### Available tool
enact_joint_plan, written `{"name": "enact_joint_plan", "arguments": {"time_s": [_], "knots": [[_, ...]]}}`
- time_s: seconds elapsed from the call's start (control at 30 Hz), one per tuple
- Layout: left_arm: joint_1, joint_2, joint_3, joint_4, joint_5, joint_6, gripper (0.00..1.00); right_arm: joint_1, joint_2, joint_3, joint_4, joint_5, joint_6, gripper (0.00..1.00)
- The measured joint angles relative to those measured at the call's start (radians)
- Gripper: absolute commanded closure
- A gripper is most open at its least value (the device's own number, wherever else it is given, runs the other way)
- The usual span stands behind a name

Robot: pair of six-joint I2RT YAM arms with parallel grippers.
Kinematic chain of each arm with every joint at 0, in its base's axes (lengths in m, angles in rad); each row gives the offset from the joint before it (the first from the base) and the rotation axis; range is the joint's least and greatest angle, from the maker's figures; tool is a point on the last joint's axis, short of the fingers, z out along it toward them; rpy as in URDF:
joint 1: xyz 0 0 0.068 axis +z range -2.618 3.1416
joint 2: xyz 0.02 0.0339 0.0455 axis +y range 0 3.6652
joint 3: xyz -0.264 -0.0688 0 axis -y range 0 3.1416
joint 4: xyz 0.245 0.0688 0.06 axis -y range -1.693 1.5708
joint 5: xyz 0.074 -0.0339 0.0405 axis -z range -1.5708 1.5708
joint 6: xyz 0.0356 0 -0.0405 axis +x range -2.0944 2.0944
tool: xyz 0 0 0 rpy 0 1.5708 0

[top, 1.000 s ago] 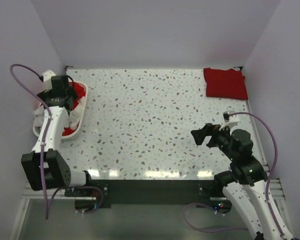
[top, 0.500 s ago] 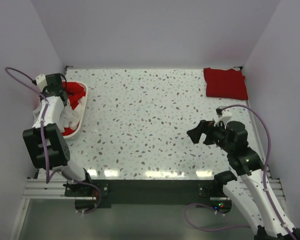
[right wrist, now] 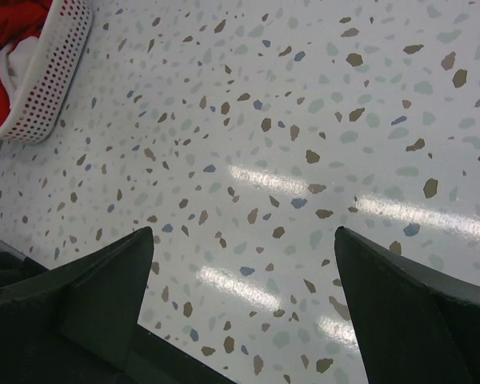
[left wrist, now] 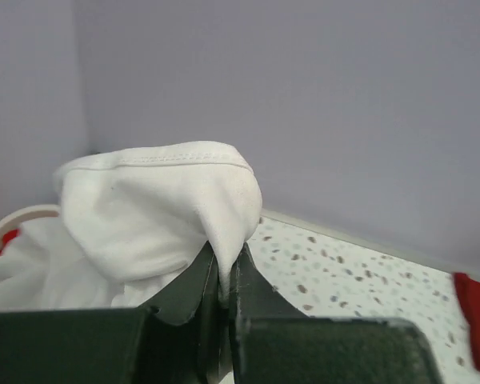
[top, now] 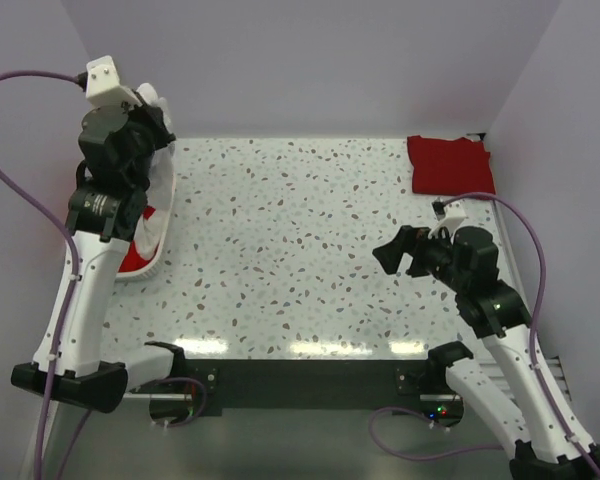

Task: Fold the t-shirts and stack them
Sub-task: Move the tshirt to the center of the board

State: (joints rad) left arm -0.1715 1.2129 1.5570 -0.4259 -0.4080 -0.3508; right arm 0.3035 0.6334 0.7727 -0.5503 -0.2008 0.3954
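My left gripper (top: 156,122) is raised high above the basket at the back left and is shut on a fold of the white t-shirt (left wrist: 156,212). The cloth is pinched between the dark fingers (left wrist: 252,288) and bulges out past them. The white t-shirt (top: 162,175) hangs from the gripper down toward the basket. A red t-shirt (top: 135,256) lies in the basket, also seen in the right wrist view (right wrist: 8,32). Another red t-shirt (top: 450,165) lies folded at the back right corner. My right gripper (top: 395,250) hovers open over bare table (right wrist: 244,240).
The white oval basket (top: 153,255) sits at the table's left edge, its perforated wall (right wrist: 56,76) showing in the right wrist view. Purple walls close in the back and both sides. The speckled table (top: 300,250) stretches between the two arms.
The left gripper shut on the white t-shirt in the basket and has lifted it high above the basket. The right gripper has drifted slightly left and stays open.
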Motion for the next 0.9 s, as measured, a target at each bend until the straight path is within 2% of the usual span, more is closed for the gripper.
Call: {"name": "enact_joint_plan", "arguments": {"time_s": [0.17, 0.23, 0.27, 0.33, 0.37, 0.43, 0.47, 0.53, 0.67, 0.9], "knots": [[-0.063, -0.007, 0.117, -0.008, 0.217, -0.001, 1.00, 0.000, 0.047, 0.062, 0.010, 0.000, -0.005, 0.01], [-0.074, -0.004, 0.152, -0.007, 0.320, -0.001, 0.94, 0.000, 0.063, 0.085, 0.013, 0.000, -0.009, 0.01], [-0.079, -0.006, 0.161, -0.005, 0.366, -0.001, 0.83, 0.000, 0.069, 0.095, 0.014, 0.000, -0.011, 0.01], [-0.084, -0.022, 0.151, 0.003, 0.433, 0.004, 0.69, 0.000, 0.082, 0.111, 0.014, -0.003, -0.018, 0.01], [-0.086, -0.042, 0.124, 0.016, 0.438, 0.013, 0.48, 0.000, 0.088, 0.117, 0.014, -0.005, -0.021, 0.01], [-0.087, -0.097, 0.041, 0.034, 0.417, 0.029, 0.26, 0.000, 0.100, 0.128, 0.014, -0.017, -0.029, 0.01], [-0.086, -0.132, -0.014, 0.034, 0.387, 0.038, 0.10, 0.000, 0.109, 0.133, 0.014, -0.027, -0.035, 0.01], [-0.086, -0.182, -0.123, 0.032, 0.314, 0.042, 0.00, 0.000, 0.129, 0.142, 0.013, -0.043, -0.044, 0.01], [-0.086, -0.227, -0.334, 0.011, 0.238, 0.024, 0.00, 0.000, 0.197, 0.166, 0.006, -0.090, -0.070, 0.01], [-0.086, -0.209, -0.633, -0.068, 0.294, -0.064, 0.00, 0.009, 0.395, 0.177, -0.039, -0.132, -0.103, 0.01]]}}
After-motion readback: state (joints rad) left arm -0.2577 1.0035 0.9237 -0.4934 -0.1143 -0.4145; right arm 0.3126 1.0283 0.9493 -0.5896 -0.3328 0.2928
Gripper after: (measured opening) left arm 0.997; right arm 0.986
